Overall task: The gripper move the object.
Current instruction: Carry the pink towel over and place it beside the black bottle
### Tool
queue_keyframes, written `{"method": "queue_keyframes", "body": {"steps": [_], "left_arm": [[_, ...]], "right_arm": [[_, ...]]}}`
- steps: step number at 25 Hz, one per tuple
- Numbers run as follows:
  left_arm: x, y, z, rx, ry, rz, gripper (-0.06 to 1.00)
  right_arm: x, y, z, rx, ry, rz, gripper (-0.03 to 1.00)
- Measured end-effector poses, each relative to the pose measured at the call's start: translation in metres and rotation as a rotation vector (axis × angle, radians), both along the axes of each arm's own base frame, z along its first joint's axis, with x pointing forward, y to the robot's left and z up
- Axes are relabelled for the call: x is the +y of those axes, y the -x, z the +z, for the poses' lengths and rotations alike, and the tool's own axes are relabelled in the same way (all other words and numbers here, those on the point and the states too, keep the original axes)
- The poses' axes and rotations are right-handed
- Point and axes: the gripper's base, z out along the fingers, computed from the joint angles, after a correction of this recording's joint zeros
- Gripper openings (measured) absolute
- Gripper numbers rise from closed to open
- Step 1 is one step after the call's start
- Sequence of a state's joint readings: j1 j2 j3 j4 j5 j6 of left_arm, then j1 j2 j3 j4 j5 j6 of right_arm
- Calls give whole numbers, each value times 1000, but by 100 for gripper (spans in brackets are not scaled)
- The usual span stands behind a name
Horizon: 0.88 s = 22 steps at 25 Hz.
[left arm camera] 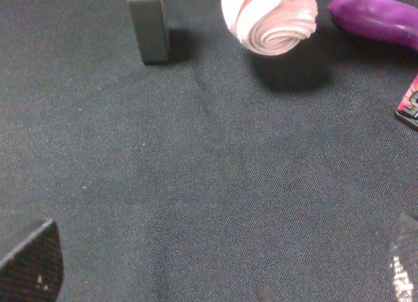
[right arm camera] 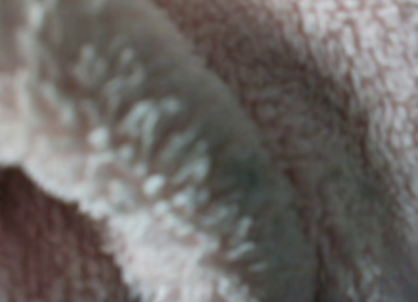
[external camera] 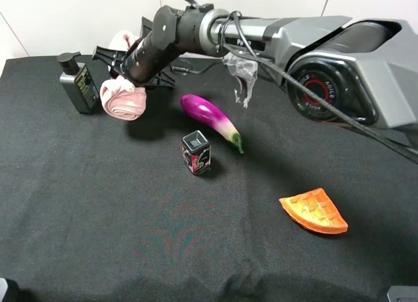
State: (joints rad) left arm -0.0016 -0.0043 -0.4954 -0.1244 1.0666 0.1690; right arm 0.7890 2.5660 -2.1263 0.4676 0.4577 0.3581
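Spanning the black desk (external camera: 98,217) from the right into the upper left of the frame; pinching the pink cloth bundle (external camera: 125,100) in the right end effector (external camera: 127,70), just beside the grey bottle (external camera: 78,85); holding the left end effector (left arm camera: 215,269) spread wide.

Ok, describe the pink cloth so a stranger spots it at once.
On the black table, look back left, next to the grey bottle. The cloth hangs in the right gripper there: pale pink, fluffy, rolled into spirals, unlike the glossy purple eggplant.
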Motion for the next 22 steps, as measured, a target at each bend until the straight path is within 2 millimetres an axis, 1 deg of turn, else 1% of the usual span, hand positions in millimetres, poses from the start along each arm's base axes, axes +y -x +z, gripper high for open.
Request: {"method": "queue_keyframes", "body": {"steps": [4, 20, 22], "left_arm": [[0, 0, 0, 0, 0, 0, 100], [0, 0, 0, 0, 0, 0, 100], [0, 0, 0, 0, 0, 0, 100]], "right_arm": [[5, 2, -2, -16, -14, -3, 35], [5, 1, 0, -36, -27, -13, 35], [5, 1, 0, -36, -27, -13, 41]]}}
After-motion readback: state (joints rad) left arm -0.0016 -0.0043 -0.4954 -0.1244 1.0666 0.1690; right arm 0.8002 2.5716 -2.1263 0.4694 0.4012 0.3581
